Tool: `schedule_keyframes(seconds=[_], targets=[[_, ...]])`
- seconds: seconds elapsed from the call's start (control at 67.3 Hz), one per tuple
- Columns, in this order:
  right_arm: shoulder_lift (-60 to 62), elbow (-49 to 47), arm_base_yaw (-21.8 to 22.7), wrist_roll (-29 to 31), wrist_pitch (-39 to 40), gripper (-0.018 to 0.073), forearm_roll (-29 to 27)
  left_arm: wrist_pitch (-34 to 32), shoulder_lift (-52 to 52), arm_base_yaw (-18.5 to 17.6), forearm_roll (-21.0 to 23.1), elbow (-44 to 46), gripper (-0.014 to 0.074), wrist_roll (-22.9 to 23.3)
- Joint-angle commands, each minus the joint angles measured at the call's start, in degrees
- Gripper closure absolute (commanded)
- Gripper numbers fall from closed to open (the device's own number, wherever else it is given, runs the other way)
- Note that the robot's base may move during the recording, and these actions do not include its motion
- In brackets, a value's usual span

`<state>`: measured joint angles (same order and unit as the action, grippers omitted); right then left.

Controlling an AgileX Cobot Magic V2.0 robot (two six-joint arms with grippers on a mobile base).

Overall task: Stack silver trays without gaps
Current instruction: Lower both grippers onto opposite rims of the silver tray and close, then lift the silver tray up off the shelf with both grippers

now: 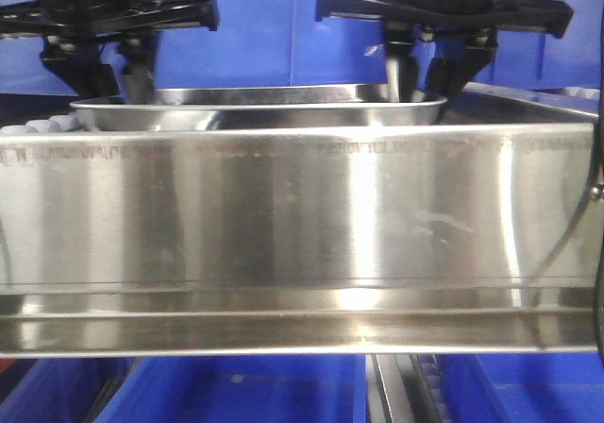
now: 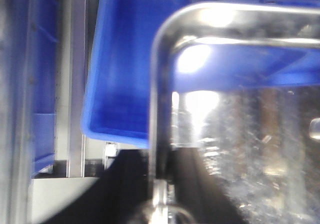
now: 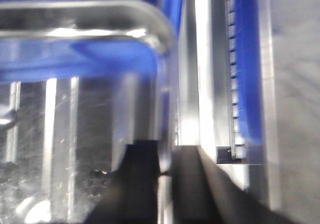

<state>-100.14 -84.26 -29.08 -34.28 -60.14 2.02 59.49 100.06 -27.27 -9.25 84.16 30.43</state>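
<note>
A silver tray (image 1: 283,113) is held level between my two grippers, behind and just above a broad shiny steel wall (image 1: 283,215), which looks like another tray's side and hides the lower part. My left gripper (image 1: 132,78) is shut on the tray's left rim. In the left wrist view its dark fingers (image 2: 160,184) straddle the rim by the scuffed tray bottom (image 2: 255,154). My right gripper (image 1: 420,78) is shut on the right rim. In the right wrist view its fingers (image 3: 164,179) pinch the rim beside the tray bottom (image 3: 75,149).
Deep blue bins stand behind (image 1: 264,26) and below (image 1: 236,390). One blue bin (image 2: 120,74) lies under the tray's left corner. A steel rail (image 3: 200,84) and a blue bin edge (image 3: 247,59) run along the tray's right side.
</note>
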Motion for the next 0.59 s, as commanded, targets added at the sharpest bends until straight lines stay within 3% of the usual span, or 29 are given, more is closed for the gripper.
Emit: schedule_keyframes(seconds=[0.0,0.342,0.579], targets=[[-0.22,-0.31,-0.06,0.17,0.12,0.0572,0.21,0.06,0.05,0.20,0.05,0.11,0.0609,0.17],[3.38,-0.31,-0.06,0.17,0.16,0.0575,1.09,2.08,-4.64,-1.03,1.39,0.11,0.0612,1.25],[12.65,-0.31,-0.63,-0.43,0.65,0.0575,3.77,3.74,-13.82,-8.07,-7.59,0.11,0.0612,11.37]])
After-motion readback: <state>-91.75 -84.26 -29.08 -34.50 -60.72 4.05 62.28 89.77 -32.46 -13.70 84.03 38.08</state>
